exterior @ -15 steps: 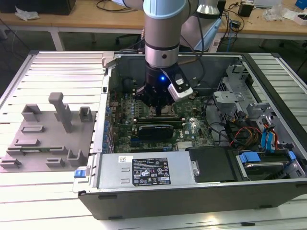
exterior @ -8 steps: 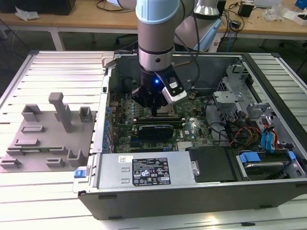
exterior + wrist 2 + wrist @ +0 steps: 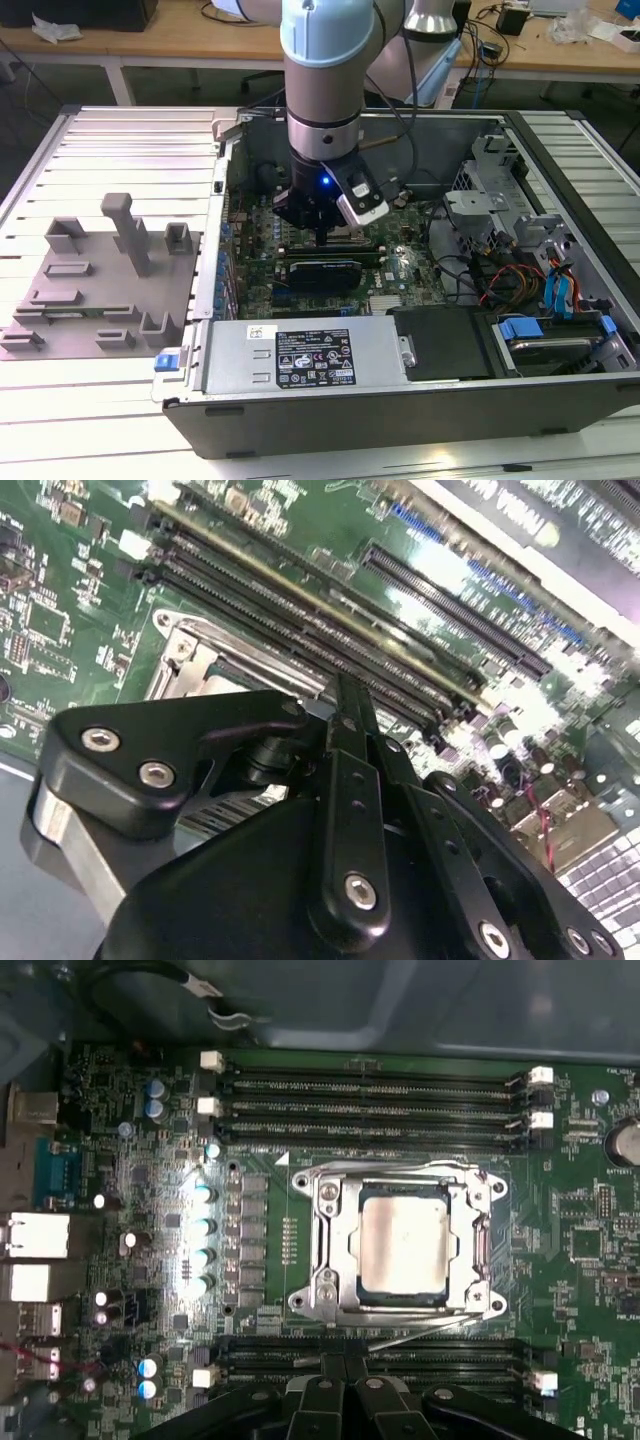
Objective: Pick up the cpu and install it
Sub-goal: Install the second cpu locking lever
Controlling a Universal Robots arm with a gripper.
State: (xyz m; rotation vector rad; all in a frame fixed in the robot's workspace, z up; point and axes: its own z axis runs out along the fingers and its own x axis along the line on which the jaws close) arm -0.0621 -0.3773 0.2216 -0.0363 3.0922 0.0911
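The cpu (image 3: 403, 1243) sits flat inside the metal frame of the socket (image 3: 330, 1250) on the green motherboard (image 3: 580, 1250). In the first wrist view its pale silver top faces up, and the frame goes all around it. Long black memory slots (image 3: 370, 1090) run along one side of the socket, and more slots (image 3: 440, 1360) run along the other side.

The gripper (image 3: 345, 1385) hangs just above the board, close to the socket's edge. Its two black fingers (image 3: 350, 725) are pressed together with no gap between them, and nothing is held in them. In the second wrist view the tips point down near a corner of the silver socket frame (image 3: 180, 640).

In the exterior view the arm (image 3: 325, 80) reaches straight down into the open computer case (image 3: 400, 410). A small blue light (image 3: 325, 181) glows on the wrist. The case lies on a pale slatted worktop (image 3: 130, 140). On the exterior view's left, right beside the case, a grey plate with fixture blocks (image 3: 110, 270) rests on the worktop.
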